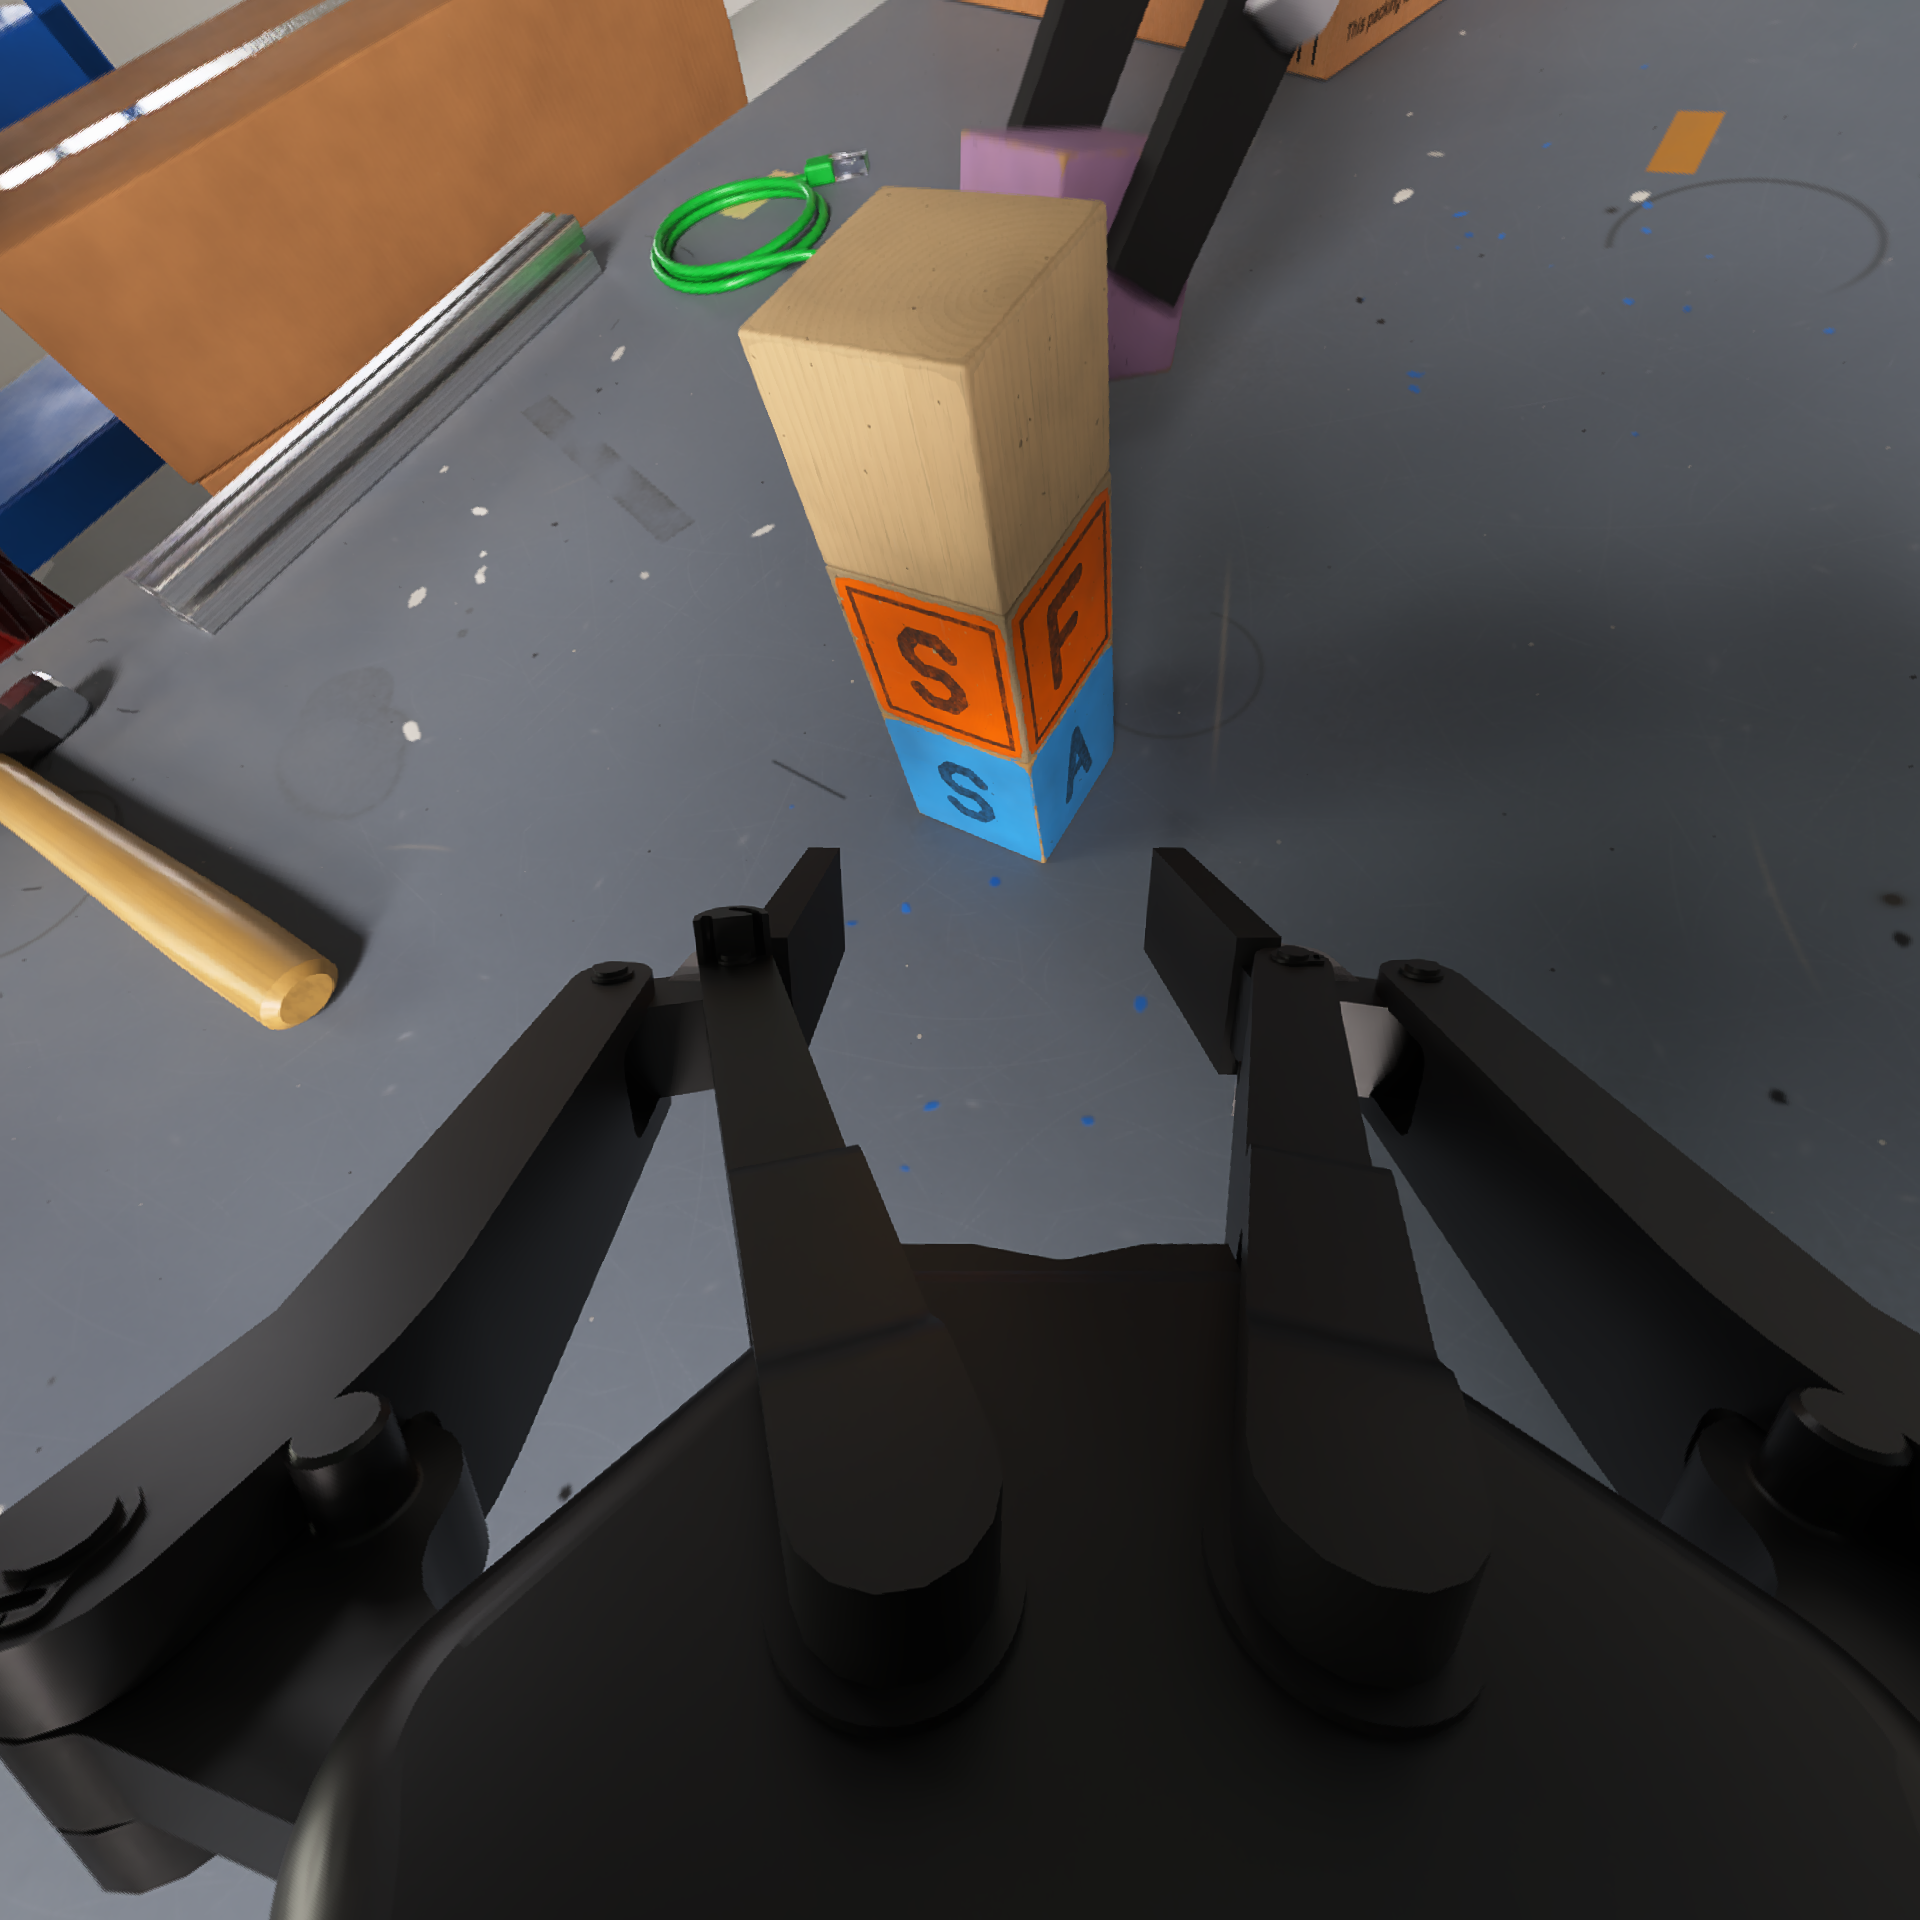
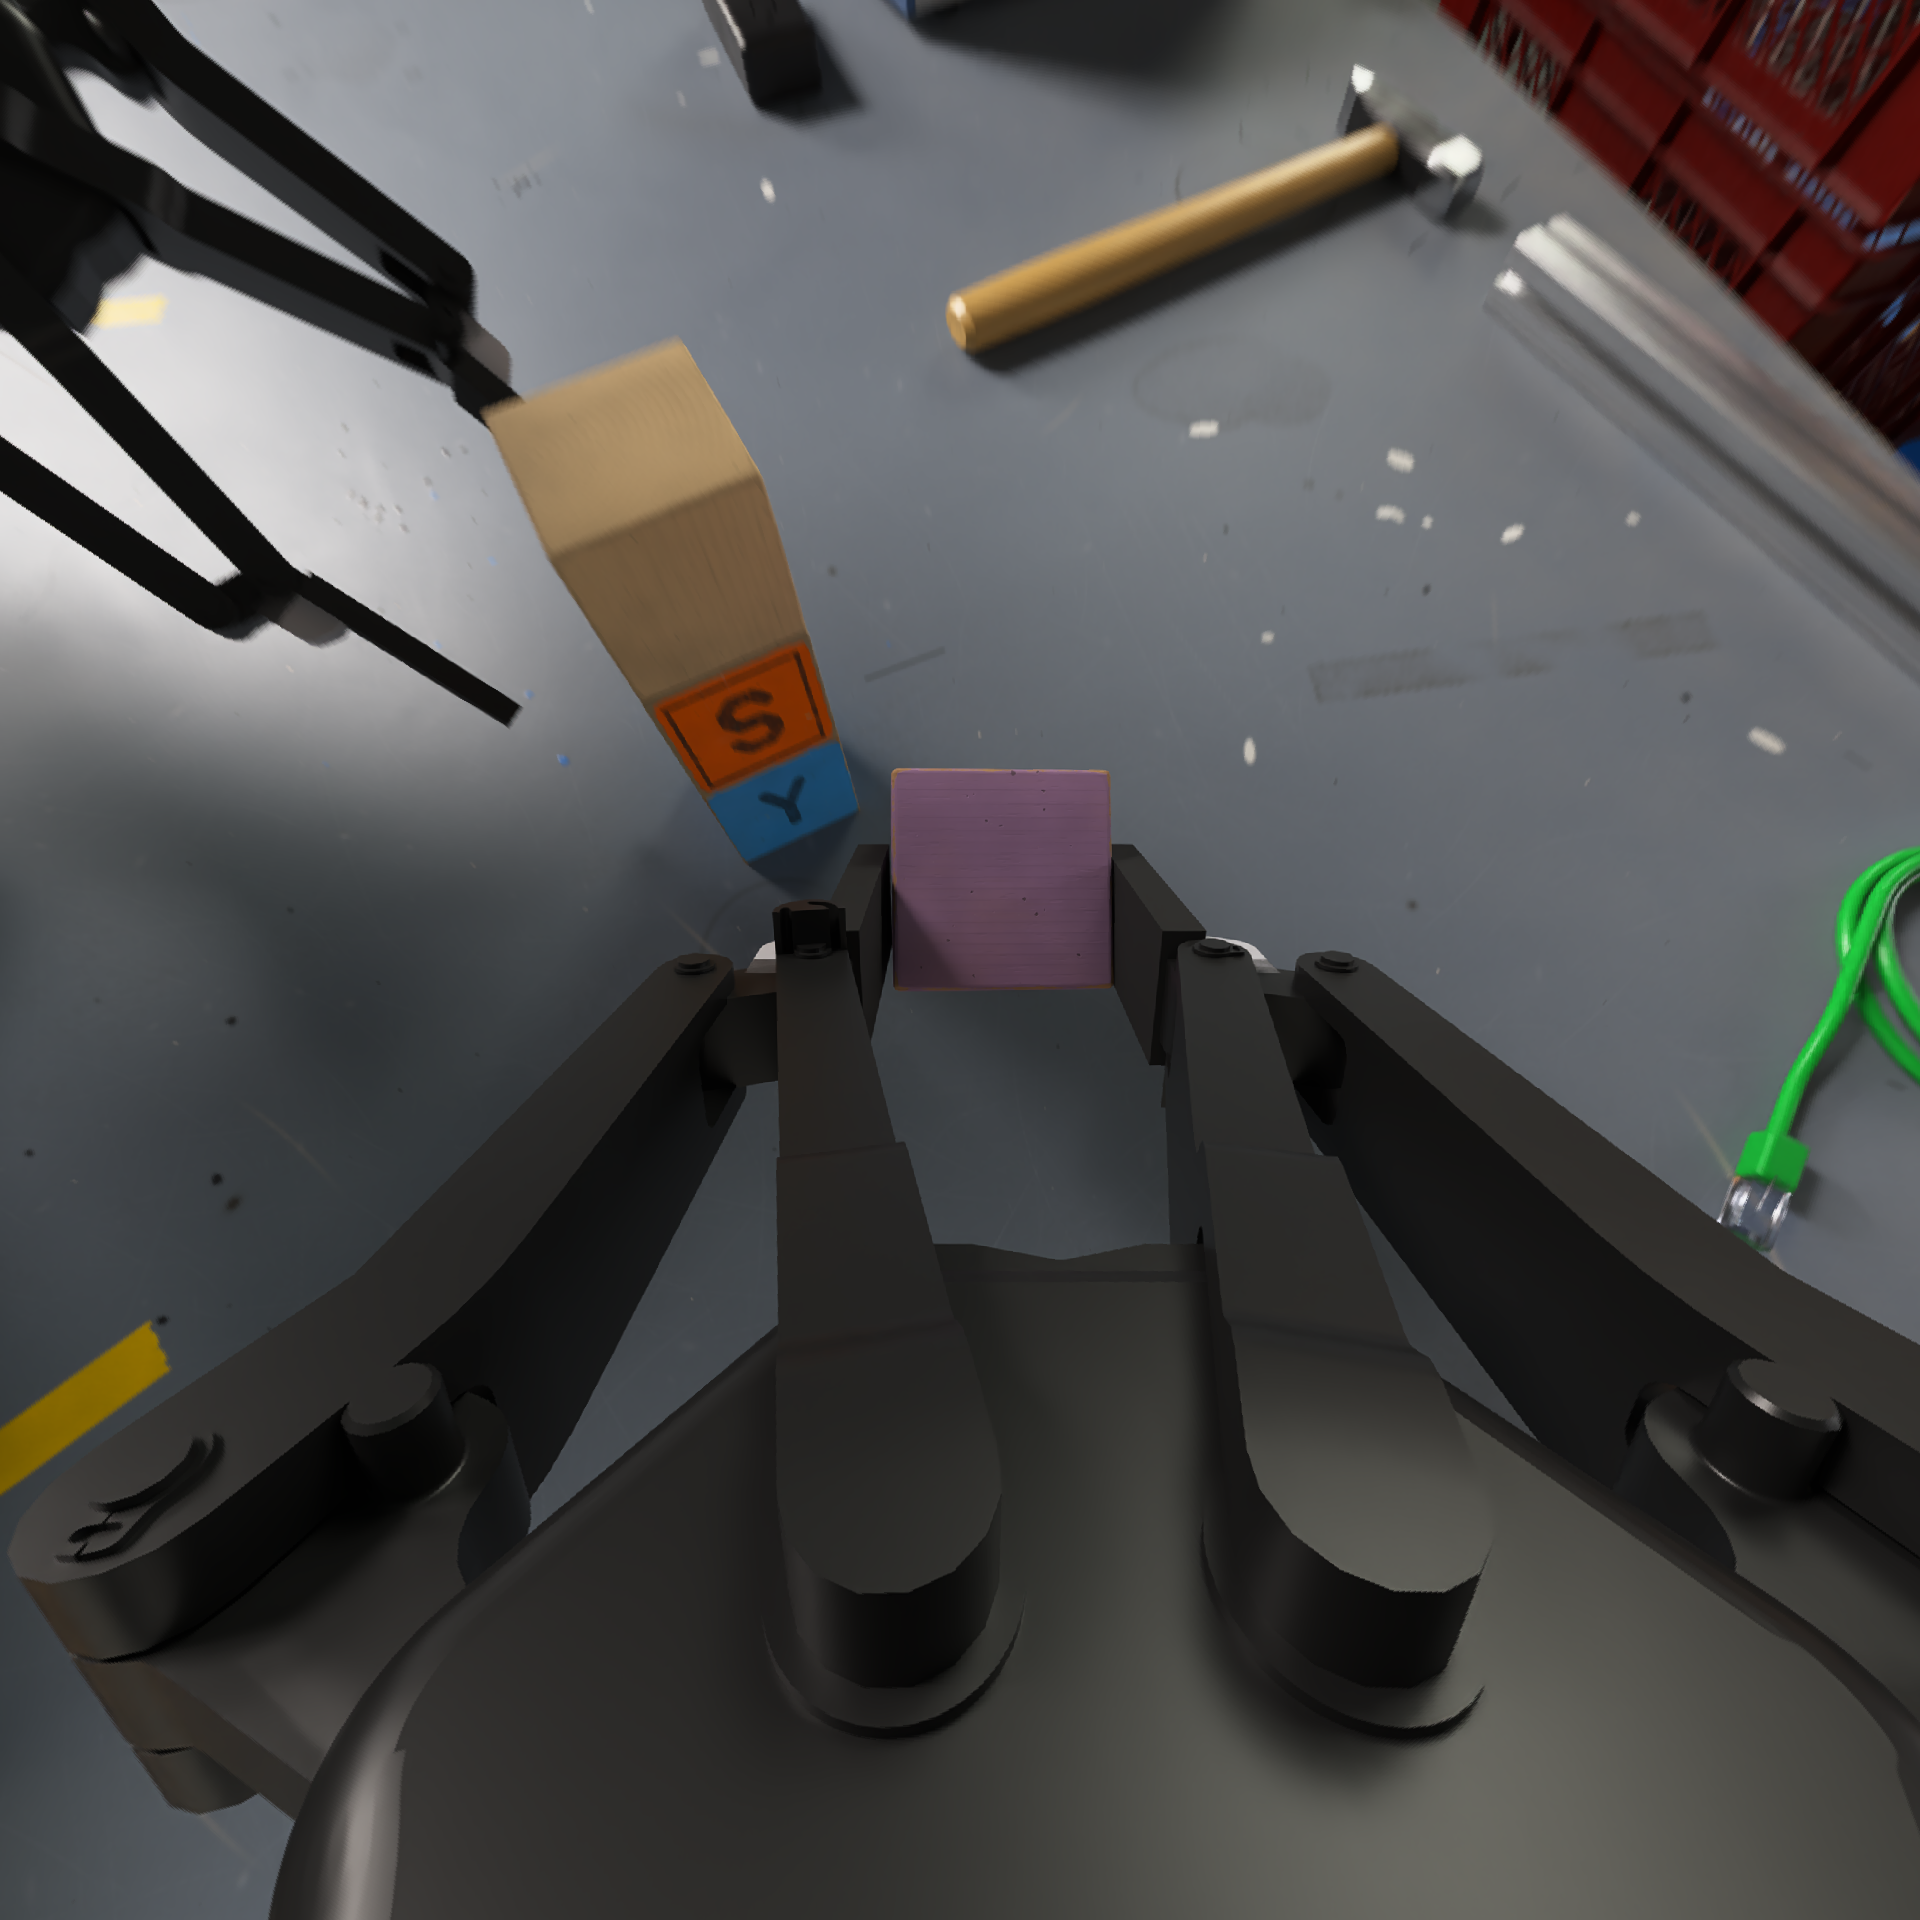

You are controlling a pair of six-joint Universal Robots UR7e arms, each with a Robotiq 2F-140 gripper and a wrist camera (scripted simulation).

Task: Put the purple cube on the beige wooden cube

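A beige wooden cube (image 1: 935, 384) tops a stack of an orange lettered cube (image 1: 935, 665) and a blue lettered cube (image 1: 977, 790) on the grey table (image 1: 1507, 644). My left gripper (image 1: 995, 873) is open and empty, just in front of the stack's base. The purple cube (image 1: 1039, 161) is behind the stack, between the right gripper's fingers (image 1: 1184, 156). In the right wrist view my right gripper (image 2: 997, 862) is shut on the purple cube (image 2: 1000, 878), low beside the blue cube (image 2: 784, 805). The beige cube (image 2: 644, 499) rises to its left, with the open left gripper (image 2: 499, 551) beyond.
A hammer (image 1: 156, 894) (image 2: 1174, 249) lies left of the stack. A green cable (image 1: 738, 229) (image 2: 1860, 997), a metal bar (image 1: 364, 416) (image 2: 1714, 416) and a cardboard box (image 1: 364, 187) sit nearby. Red crates (image 2: 1714, 125) stand at the table's edge.
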